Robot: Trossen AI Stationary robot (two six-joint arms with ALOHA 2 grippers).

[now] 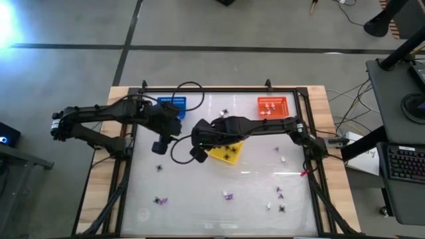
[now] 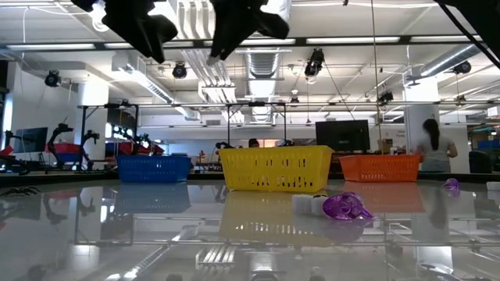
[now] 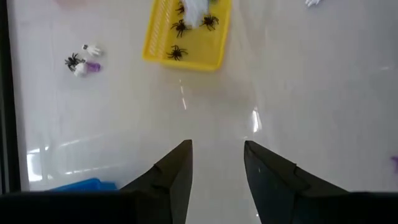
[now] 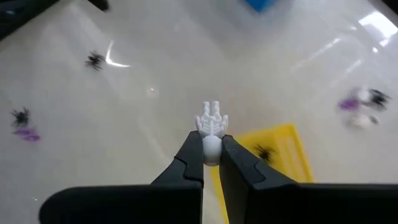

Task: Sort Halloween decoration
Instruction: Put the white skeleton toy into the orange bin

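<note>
My right gripper [image 4: 211, 163] is shut on a small white skeleton-hand piece [image 4: 211, 121], in the air above the table beside the yellow basket [image 1: 226, 153]. That basket holds black spiders [image 3: 177, 52]. My left gripper [image 3: 216, 168] hangs open over bare table between the blue basket [image 1: 172, 103] and the yellow one, with nothing between its fingers. More decoration pieces lie loose on the table: a black spider [image 4: 94, 60], a black and purple pair [image 4: 22, 124] and a purple piece [image 2: 348, 207]. My right gripper pinches the white piece by its rounded lower end [image 4: 211, 148] between its two fingertips. The fingers slant downward. The bony finger end of the piece sticks out past the fingertips, and the whole piece is lifted clear of the table.
An orange basket [image 1: 272, 105] with white pieces stands at the far right. Loose pieces lie scattered toward the near edge [image 1: 228, 196] and right side [image 1: 279, 192]. A black frame [image 1: 133, 159] borders the glossy white work surface.
</note>
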